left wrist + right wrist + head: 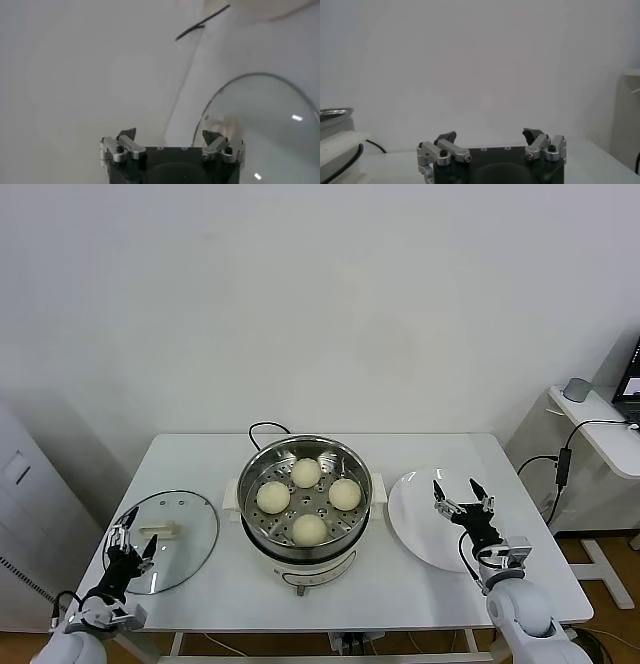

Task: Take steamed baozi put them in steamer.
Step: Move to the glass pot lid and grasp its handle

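Four steamed baozi sit inside the steamer at the middle of the white surface — one each at 12, 3, 6 and 9 o'clock on its perforated floor. At the steamer's 9 o'clock lies a glass lid; at 3 o'clock, a white plate. The left pincer hovers over the lid's near edge, fully spread and holding nothing. The right pincer hangs over the plate — also wide apart, also holding nothing.
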Available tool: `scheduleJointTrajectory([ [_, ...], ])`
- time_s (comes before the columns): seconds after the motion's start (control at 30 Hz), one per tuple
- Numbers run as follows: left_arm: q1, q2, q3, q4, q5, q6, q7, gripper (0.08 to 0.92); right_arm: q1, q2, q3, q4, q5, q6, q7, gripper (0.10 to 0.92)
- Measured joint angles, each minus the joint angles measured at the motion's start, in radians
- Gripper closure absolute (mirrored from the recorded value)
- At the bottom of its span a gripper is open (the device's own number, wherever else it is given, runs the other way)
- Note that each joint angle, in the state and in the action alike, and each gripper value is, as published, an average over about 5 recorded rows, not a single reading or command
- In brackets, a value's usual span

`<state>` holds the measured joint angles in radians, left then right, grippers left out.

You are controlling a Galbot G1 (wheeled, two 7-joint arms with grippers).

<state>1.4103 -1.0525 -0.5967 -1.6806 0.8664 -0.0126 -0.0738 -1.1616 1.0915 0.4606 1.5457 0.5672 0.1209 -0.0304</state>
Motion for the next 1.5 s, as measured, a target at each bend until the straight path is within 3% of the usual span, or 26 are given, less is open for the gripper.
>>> scheduleJointTrajectory([
  [0.67,-0.123,-0.052,-0.017,0.206,0.349,-0.116,-0.101,0.177,-0.013,0.018,0.014,-0.014,-0.013,0.001,-0.008,0.203],
  [1.23,-0.198,-0.08,-0.017,0.304,0.439,-0.133,-0.161,0.183,-0.013,0.019,0.018,-0.019,-0.014,0.0,-0.012,0.203],
  [1.33,-0.204,-0.082,-0.014,0.311,0.439,-0.134,-0.165,0.226,-0.012,0.018,0.019,-0.019,-0.013,-0.002,-0.011,0.203],
  [1.5,-0.205,-0.085,-0.009,0.317,0.435,-0.143,-0.165,0.366,-0.005,0.015,0.02,-0.019,-0.012,-0.005,-0.009,0.203],
])
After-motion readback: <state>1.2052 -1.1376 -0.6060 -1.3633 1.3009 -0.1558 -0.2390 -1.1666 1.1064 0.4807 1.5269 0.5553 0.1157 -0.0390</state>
